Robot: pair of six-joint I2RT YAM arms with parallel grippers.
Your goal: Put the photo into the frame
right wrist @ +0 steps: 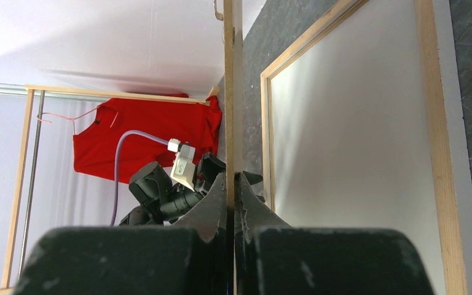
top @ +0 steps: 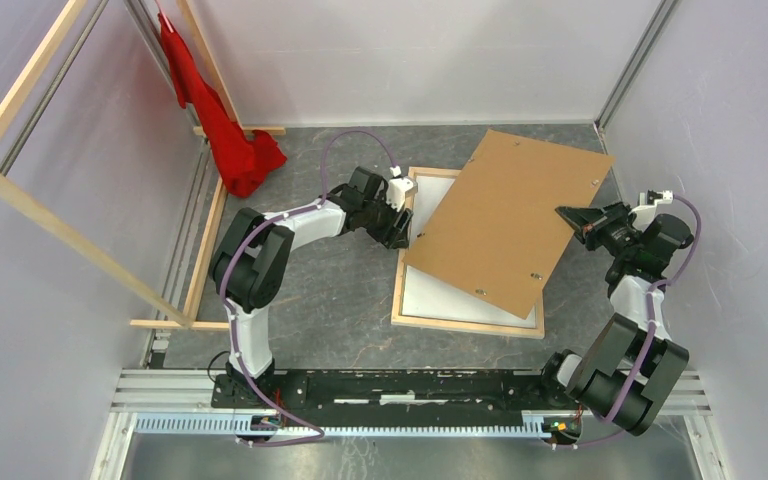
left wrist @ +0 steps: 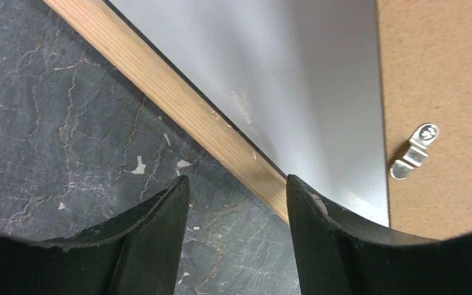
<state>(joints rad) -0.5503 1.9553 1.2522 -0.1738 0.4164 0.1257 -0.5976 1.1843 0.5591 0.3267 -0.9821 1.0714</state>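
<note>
Right gripper (top: 568, 216) clamps backing board's (top: 505, 220) edge, tilting it toward table's (top: 340, 300) far-right corner, probably to bare frame (left wrist: 178, 95); left gripper (left wrist: 238, 181) open beside rail.

Brown backing board (top: 505, 215) askew across the pale wooden frame (top: 465, 323)

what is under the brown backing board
The pale wooden rectangular frame holding a white sheet, seemingly the photo's back. The flat brown board hides their upper right part.
</note>
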